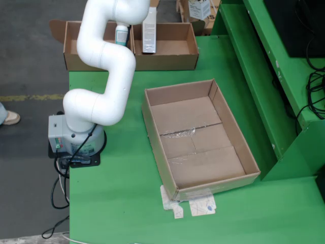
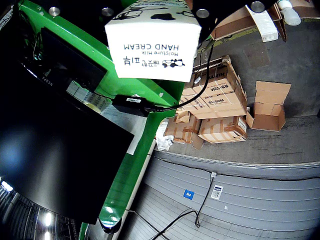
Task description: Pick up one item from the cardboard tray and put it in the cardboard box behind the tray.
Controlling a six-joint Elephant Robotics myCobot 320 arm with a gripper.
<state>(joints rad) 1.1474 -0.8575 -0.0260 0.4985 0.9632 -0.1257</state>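
In the fixed view the cardboard tray point(image 1: 200, 137) lies in the middle of the green table with nothing in it. Behind it stand two open cardboard boxes, a left one point(image 1: 73, 51) and a right one point(image 1: 172, 48). A tall white carton point(image 1: 150, 30) is upright over the right box. I cannot tell whether it touches the box floor. A teal bottle point(image 1: 122, 34) shows in the left box, beside the white arm point(image 1: 109, 61). In the wrist view my gripper point(image 2: 150, 12) is shut on the white hand cream carton point(image 2: 152, 47). Its fingers are hidden at the frame top.
The arm's base point(image 1: 76, 137) sits at the table's left edge with cables point(image 1: 58, 188) hanging down. A green raised ledge point(image 1: 254, 66) runs along the right. Paper scraps point(image 1: 195, 206) lie at the tray's front. The wrist view shows a dark monitor point(image 2: 55, 150) and stacked cartons point(image 2: 220, 105).
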